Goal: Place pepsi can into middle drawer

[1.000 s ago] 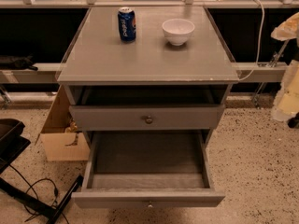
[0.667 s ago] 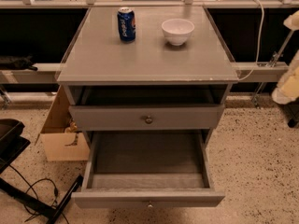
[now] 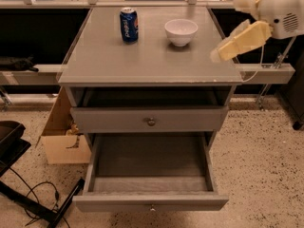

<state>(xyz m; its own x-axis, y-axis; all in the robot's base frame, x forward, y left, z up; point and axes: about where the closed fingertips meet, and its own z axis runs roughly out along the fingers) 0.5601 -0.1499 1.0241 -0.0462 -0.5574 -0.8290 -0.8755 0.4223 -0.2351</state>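
Observation:
The pepsi can (image 3: pixel 128 25) stands upright at the back left of the grey cabinet top (image 3: pixel 142 61). The middle drawer (image 3: pixel 151 202) is pulled out at the bottom, and its tray shows nothing inside. My gripper (image 3: pixel 227 28) hangs at the upper right, over the cabinet top's right edge, right of the white bowl and far from the can. Its cream fingers (image 3: pixel 242 39) are spread apart and hold nothing.
A white bowl (image 3: pixel 181 31) sits right of the can. The upper drawer front (image 3: pixel 149 119) with a round knob is closed. A cardboard box (image 3: pixel 61 137) stands on the floor to the left, with a black stand and cables (image 3: pixel 28 198) at the lower left. Railings run behind the cabinet.
My gripper has come in from the right edge of the view, moving left to the cabinet top's right side. The can, bowl and drawers have not moved.

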